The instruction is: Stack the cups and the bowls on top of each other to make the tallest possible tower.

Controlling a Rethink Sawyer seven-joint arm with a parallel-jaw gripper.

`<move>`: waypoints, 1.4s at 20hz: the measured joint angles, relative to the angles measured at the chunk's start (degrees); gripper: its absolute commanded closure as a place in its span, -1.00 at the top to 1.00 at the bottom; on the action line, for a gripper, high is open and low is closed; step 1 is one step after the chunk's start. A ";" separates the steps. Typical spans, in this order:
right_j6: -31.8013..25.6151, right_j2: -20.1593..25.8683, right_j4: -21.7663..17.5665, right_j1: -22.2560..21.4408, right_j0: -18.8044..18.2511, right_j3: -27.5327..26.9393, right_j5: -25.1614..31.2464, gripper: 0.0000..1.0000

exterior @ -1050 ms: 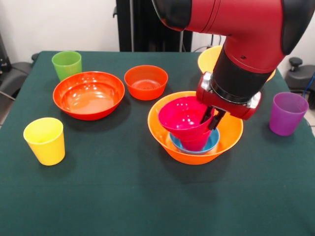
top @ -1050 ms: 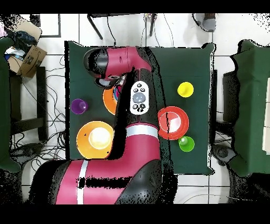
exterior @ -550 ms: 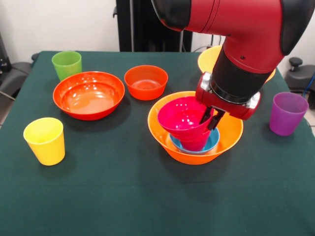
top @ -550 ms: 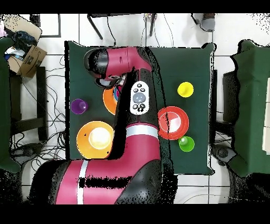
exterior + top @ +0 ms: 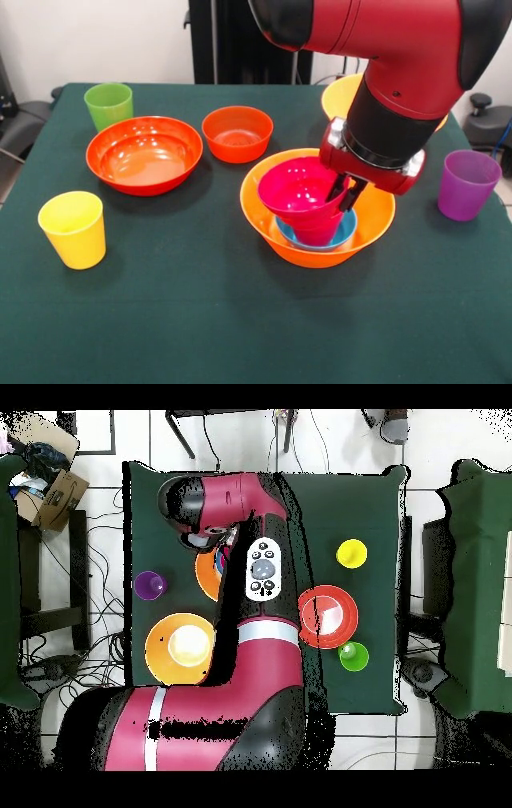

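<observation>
I count four cups: green (image 5: pixel 108 104), yellow (image 5: pixel 74 228), purple (image 5: pixel 467 184), magenta. Bowls number six; no writing is readable. My gripper (image 5: pixel 346 192) pinches the magenta bowl (image 5: pixel 300 190) rim.

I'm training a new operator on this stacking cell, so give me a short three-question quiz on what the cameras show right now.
1. True or false: the magenta bowl sits in the stack inside the large orange bowl.
2. Multiple choice: what does the gripper close on? A) the purple cup's rim B) the magenta bowl's rim C) the yellow cup
3. Fill in: the yellow cup stands alone, and the nearest bowl to it is the wide ______ one.

Key: 1 true; 2 B; 3 red-orange. In the front view the blue bowl shows under the magenta one, while the purple cup stands apart on the table.
</observation>
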 measured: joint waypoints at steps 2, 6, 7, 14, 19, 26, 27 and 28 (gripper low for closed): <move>0.00 -0.01 0.00 -0.06 0.19 0.20 0.01 -1.00; 0.00 -0.01 0.00 -0.34 0.48 0.97 0.00 -1.00; 0.00 -0.01 0.00 -0.39 0.53 1.12 0.00 -1.00; 0.00 0.00 0.01 -0.52 1.32 2.27 -0.01 -1.00; 0.00 0.00 0.01 -0.52 1.91 4.16 -0.02 -1.00; 0.00 -0.28 0.01 -0.91 2.95 6.83 -0.01 -1.00; 0.00 -0.46 0.02 -0.95 3.03 6.96 -0.01 -1.00; 0.00 -0.54 0.02 -0.94 3.04 6.97 -0.01 -1.00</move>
